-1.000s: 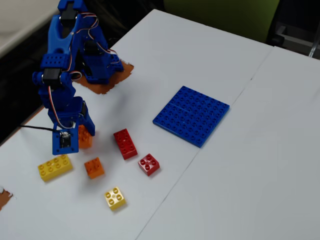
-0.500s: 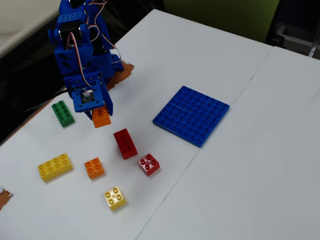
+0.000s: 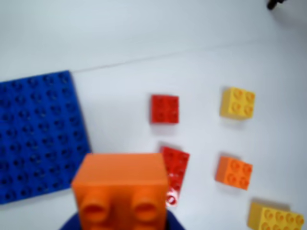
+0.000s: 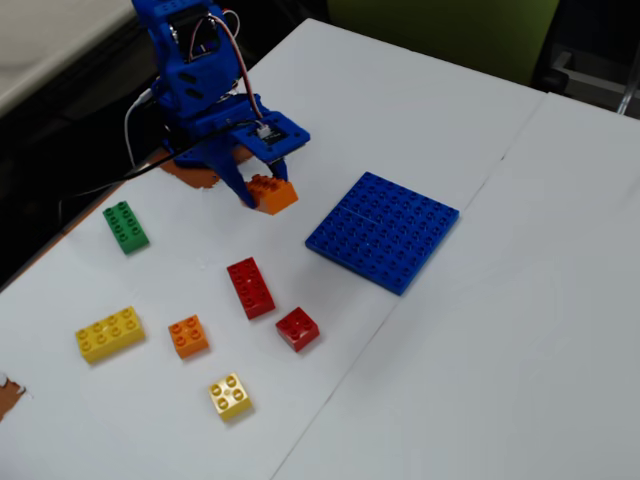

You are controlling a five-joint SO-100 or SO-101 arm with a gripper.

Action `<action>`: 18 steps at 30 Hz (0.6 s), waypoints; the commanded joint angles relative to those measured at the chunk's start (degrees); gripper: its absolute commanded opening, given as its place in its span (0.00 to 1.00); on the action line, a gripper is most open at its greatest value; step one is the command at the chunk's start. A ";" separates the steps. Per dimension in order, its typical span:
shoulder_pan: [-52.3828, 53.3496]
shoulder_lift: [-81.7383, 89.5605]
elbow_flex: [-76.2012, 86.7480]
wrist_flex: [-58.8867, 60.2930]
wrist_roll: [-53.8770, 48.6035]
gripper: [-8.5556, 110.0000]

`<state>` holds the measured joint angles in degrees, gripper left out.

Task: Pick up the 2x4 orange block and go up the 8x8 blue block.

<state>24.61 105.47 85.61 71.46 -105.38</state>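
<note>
The step in hand looks like the carry: the 2x4 orange block (image 4: 272, 193) hangs clear of the worktop (image 4: 480, 330), clamped between the fingers (image 4: 236, 182) of the gripper (image 4: 262, 190), and it has not reached the 8x8 blue block (image 4: 383, 230). In the fixed view the baseplate lies flat at about 4 o'clock from the held brick, near but apart from it, with bare white surface between them. In the wrist view the orange brick (image 3: 121, 191) fills the bottom centre, one short end with two studs facing the camera, and the baseplate (image 3: 41, 134) sits at roughly 10 o'clock from it, running off the left edge. Judging from this, the next move calls for swinging the arm further toward the plate until the brick is over its studded face, then lowering it level so the brick lands flat on the studs rather than on an edge. The arm (image 4: 195, 70) rises from its base at the worktop's upper left corner in the fixed view and bends forward and down, the wrist pointing toward 4 o'clock, the brick tilted a little. A red oblong brick (image 4: 250, 288) lies on the worktop at about 6 o'clock from the held brick, well apart from it.
</note>
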 commanded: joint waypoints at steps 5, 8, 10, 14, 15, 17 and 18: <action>-6.59 -4.13 -8.26 4.48 -0.35 0.07; -8.44 -7.12 -9.49 5.19 0.09 0.07; -9.49 -8.96 -10.02 5.27 0.62 0.07; -11.60 -13.27 -12.66 5.45 1.85 0.07; -12.13 -14.41 -13.45 5.54 2.46 0.07; -13.10 -16.79 -15.82 6.24 3.69 0.07; -13.62 -17.93 -17.05 6.94 4.13 0.07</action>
<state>12.48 88.68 73.65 77.17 -102.39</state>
